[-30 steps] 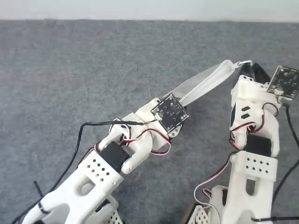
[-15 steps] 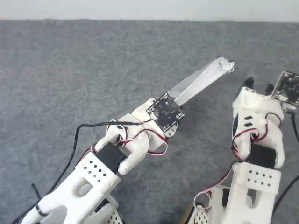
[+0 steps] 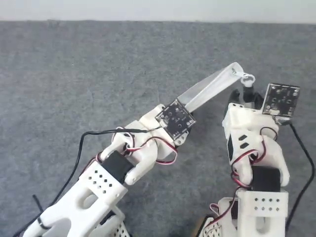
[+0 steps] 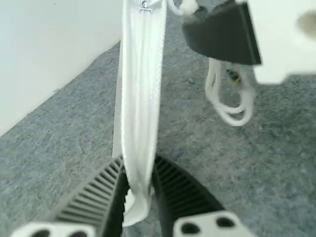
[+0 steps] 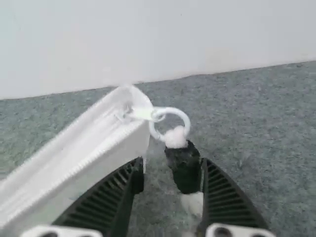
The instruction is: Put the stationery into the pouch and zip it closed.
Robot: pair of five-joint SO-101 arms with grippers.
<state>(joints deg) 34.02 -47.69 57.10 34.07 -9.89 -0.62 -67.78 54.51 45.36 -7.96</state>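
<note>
The left gripper (image 4: 139,168) is clenching the pouch (image 4: 140,74), which looks fully zipped, while the right gripper (image 5: 171,167) is hanging released, the zipper pull (image 5: 168,121) just beyond its jaws.

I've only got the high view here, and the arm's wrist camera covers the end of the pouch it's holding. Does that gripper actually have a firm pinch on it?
Observer: Yes. In the left wrist view the left gripper is shut on the pouch, with its near end pinched between the ribbed jaws.
Operator: Is the zip closed?
Observer: The right wrist view shows the zipper slider at the pouch's far end, and the teeth are meshed along the length that shows.
Operator: Does the right gripper have the pull ring?
Observer: No. The right gripper is open just below the pull ring. A small dark piece under the ring sits between its jaws.
</note>
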